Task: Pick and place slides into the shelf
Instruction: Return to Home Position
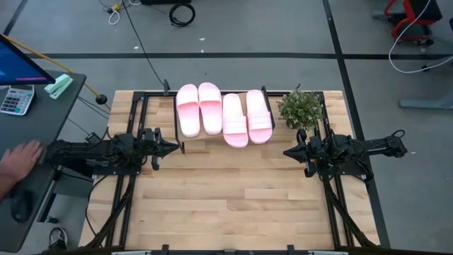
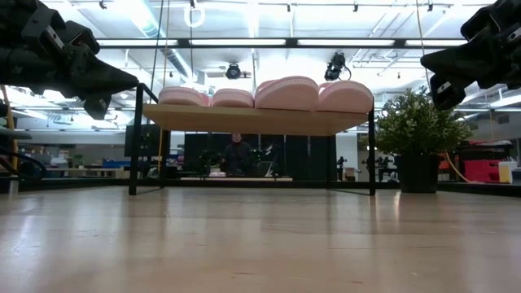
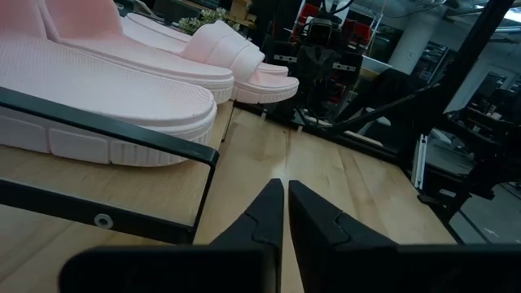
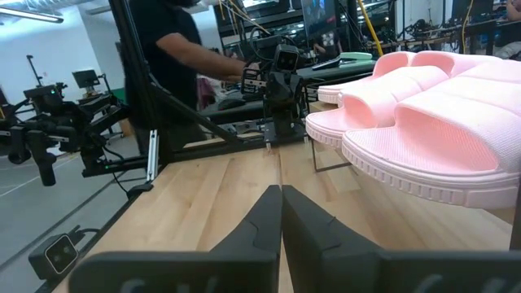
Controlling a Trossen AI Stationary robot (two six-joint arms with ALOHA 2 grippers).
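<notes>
A wooden bench (image 1: 226,205) stands on a grey floor (image 1: 396,177) marked with dark lines. From its centre in the high view, a small potted plant (image 1: 301,108) sits at 1 o'clock. At 9 o'clock, beside the bench, is a dark bench (image 1: 49,120) carrying a calculator (image 1: 15,100), a pale green object (image 1: 59,86), a monitor (image 1: 18,60) and a mouse (image 1: 21,205). A person's hand (image 1: 21,156) rests flat there. A coiled cable (image 1: 181,13) lies on the floor at 12 o'clock, and red gear (image 1: 407,18) at 2 o'clock. In the low view a person (image 2: 238,155) sits in the room far behind the bench.
</notes>
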